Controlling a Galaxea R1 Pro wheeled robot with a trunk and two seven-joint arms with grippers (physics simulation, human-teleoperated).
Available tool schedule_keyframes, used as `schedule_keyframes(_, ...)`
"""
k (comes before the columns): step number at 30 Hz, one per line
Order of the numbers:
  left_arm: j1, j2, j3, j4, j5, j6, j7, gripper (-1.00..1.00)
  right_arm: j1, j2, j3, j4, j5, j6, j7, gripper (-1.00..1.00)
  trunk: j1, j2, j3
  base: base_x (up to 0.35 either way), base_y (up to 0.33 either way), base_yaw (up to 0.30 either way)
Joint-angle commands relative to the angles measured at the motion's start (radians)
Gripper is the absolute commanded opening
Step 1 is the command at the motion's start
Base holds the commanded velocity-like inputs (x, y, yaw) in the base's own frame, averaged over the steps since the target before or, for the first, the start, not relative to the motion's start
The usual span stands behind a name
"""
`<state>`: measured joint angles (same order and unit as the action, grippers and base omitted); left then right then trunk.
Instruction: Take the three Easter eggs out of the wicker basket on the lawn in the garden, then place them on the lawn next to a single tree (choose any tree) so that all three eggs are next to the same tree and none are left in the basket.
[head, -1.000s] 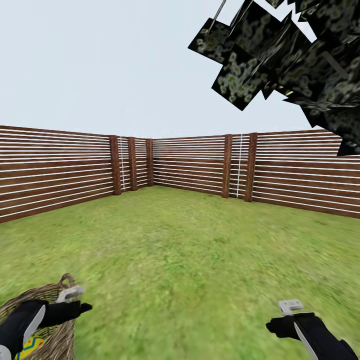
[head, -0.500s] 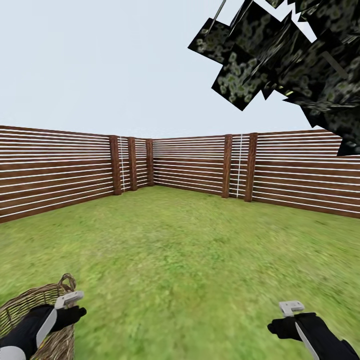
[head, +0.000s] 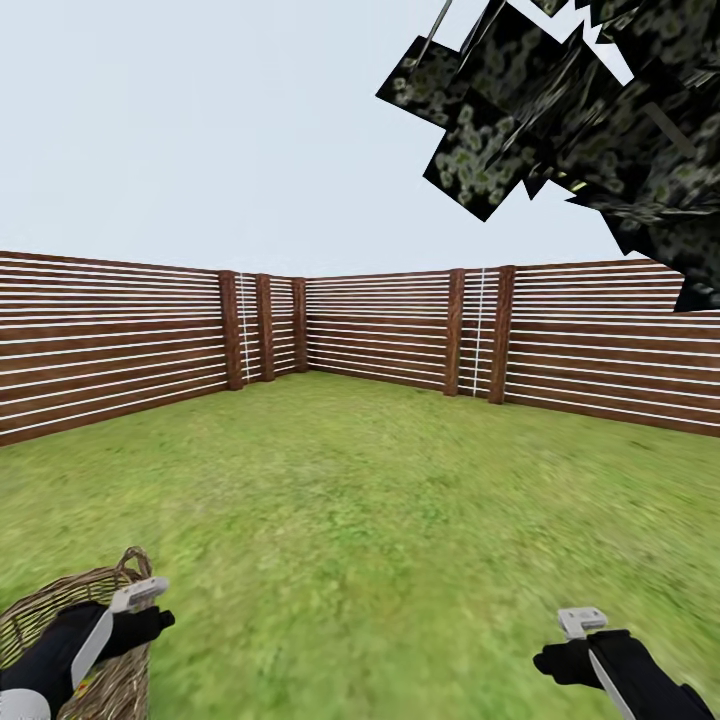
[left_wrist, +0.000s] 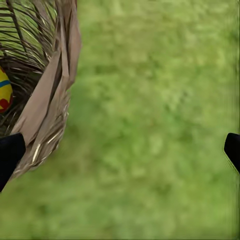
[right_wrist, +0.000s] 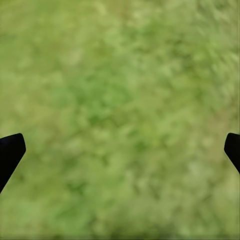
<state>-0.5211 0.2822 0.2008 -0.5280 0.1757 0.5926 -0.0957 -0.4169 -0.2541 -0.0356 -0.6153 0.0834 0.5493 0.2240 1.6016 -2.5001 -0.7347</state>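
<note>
- The wicker basket (head: 70, 620) is sitting on the lawn (head: 360, 520) at about 7 o'clock in the head view, and at least one Easter egg (left_wrist: 5, 91) is lying inside it against the woven wall (yellow with a blue band and red marks, as the left wrist view shows).
- How many eggs are resting in there I cannot tell; none is lying on the open grass, so the task appears to be at its very start.
- The left gripper (left_wrist: 120, 150) is hanging over the basket's rim with its fingers spread wide and nothing between them.
- The right gripper (right_wrist: 120, 150) is hovering at about 5 o'clock over bare grass, likewise wide apart and carrying nothing.
- The tree (head: 590, 130) is showing its dark blocky crown at about 1 o'clock; its trunk is out of frame.
- A slatted wooden fence (head: 380, 330) is closing off the far side, from 9 to 3 o'clock.
- Nothing is standing between the basket and the tree side, only grass.
</note>
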Motion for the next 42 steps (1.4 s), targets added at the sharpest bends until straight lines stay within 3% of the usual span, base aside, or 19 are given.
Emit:
schedule_keyframes(1,0.000,-0.001,0.004,-0.002,0.002,0.006,-0.004,1.00,0.000,0.000,-0.004,-0.002,0.009,0.005,0.008,1.00,0.000,-0.001,-0.001,0.000,0.000,0.000)
schedule_keyframes(33,0.000,-0.001,0.002,-0.003,0.001,0.002,-0.005,1.00,0.000,0.001,-0.004,0.000,0.009,0.001,-0.028,1.00,0.000,-0.001,-0.001,0.039,0.302,0.000)
schedule_keyframes(42,0.000,0.002,0.002,-0.001,-0.004,0.010,-0.003,1.00,0.000,0.001,-0.004,0.000,0.009,0.001,-0.028,1.00,0.000,-0.001,-0.001,0.006,0.081,0.000)
